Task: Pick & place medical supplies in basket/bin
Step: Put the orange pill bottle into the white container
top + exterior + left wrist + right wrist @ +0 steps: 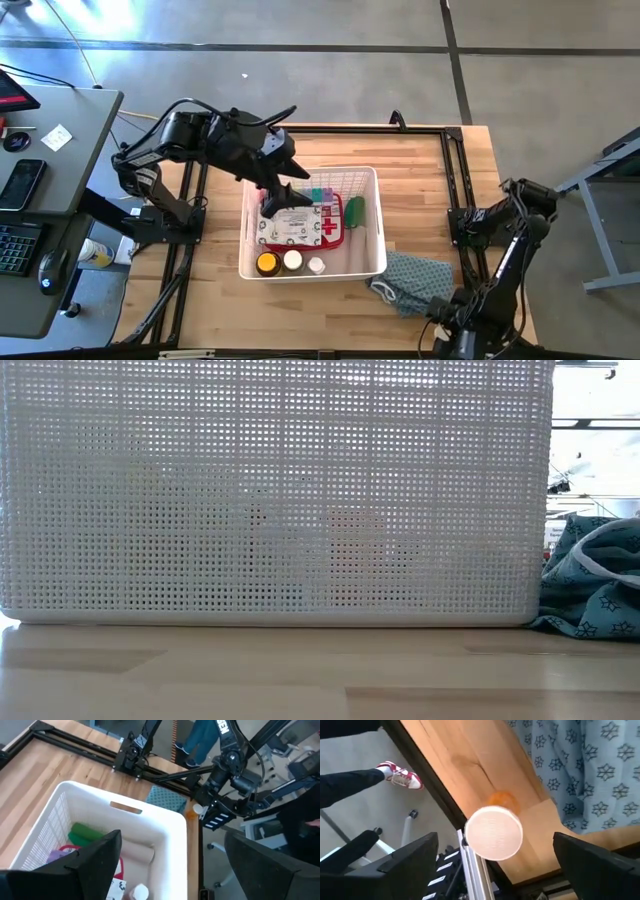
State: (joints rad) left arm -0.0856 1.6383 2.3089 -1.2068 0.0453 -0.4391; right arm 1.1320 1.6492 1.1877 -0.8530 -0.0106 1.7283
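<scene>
High view shows the left gripper poised over the white basket, jaws spread and empty, well above the red first-aid case, green roll and bottles lying inside. Right gripper, low at the table's near right corner beside the patterned cloth, stands spread around a white-capped amber bottle, probably the last item outside.

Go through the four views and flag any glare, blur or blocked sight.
High view: bright glare on the floor at top left, otherwise sharp. Low view: basket mesh fills the frame, contents only dim shapes. Left wrist view: near fingers soft. Right wrist view: white-capped bottle blurred, cap washed out.
</scene>
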